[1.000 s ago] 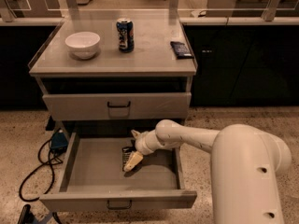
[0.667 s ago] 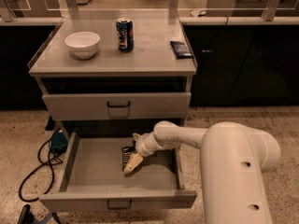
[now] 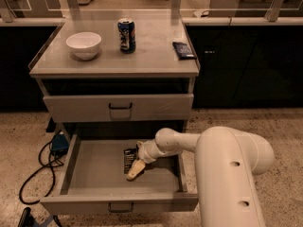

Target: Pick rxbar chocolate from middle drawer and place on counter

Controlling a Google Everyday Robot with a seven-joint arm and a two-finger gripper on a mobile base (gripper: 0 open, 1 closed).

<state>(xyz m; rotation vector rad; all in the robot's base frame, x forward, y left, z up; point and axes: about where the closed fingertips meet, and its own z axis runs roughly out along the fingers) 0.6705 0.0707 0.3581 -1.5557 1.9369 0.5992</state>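
Note:
The middle drawer (image 3: 94,174) is pulled open below the cabinet. The rxbar chocolate (image 3: 128,157), a small black bar with white print, lies flat on the drawer floor right of centre. My gripper (image 3: 134,170) reaches down into the drawer from the right, with its tan tip just in front of and beside the bar, touching or nearly touching its near end. The counter (image 3: 151,63) is the light-grey cabinet top above.
On the counter stand a white bowl (image 3: 84,44), a dark can (image 3: 126,35) and a dark blue flat packet (image 3: 183,49). The upper drawer (image 3: 118,107) is closed. A black cable (image 3: 35,174) and a blue box (image 3: 59,142) lie on the floor at left.
The bulky arm segment at the right has swung a little leftward in view. The gripper tip stays by the bar, which has not moved.

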